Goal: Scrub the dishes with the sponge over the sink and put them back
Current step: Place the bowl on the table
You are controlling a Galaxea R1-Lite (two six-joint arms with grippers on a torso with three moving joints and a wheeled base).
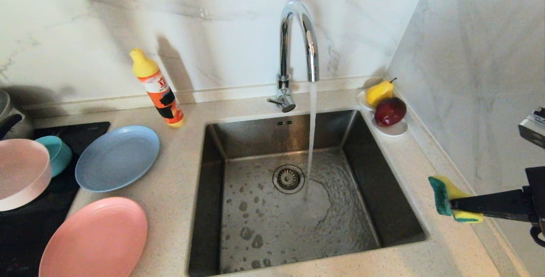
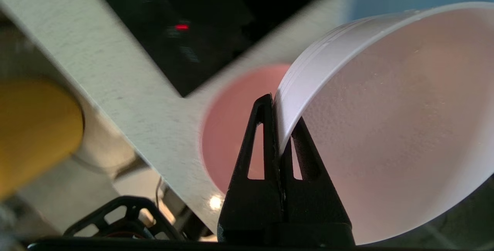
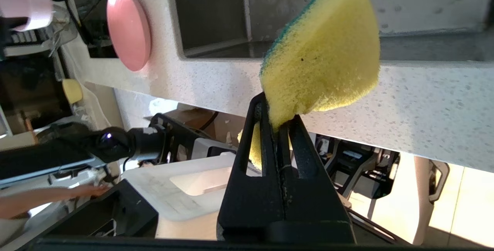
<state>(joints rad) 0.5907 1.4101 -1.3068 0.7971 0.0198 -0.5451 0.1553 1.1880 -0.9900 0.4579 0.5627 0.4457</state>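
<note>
My left gripper (image 2: pixel 278 127) is shut on the rim of the pale pink-white bowl (image 2: pixel 386 127), which hangs tilted at the far left over the hob (image 1: pixel 21 174). Under it lie the salmon-pink plate (image 1: pixel 96 238) and the grey-blue plate (image 1: pixel 117 157) on the counter, with the teal bowl (image 1: pixel 57 153) behind. To the right of the sink (image 1: pixel 383 191), above the counter, my right gripper (image 1: pixel 453 203) is shut on the sponge (image 1: pixel 447 198), whose yellow face (image 3: pixel 324 54) shows in the right wrist view. Water runs from the tap (image 1: pixel 298 42) into the basin.
An orange detergent bottle (image 1: pixel 159 89) stands behind the plates. A white saucer (image 1: pixel 396 130) with a pear and an apple sits at the sink's back right corner. A black hob (image 1: pixel 25 226) and a pot (image 1: pixel 10 119) are at the far left. Marble walls close the back and right.
</note>
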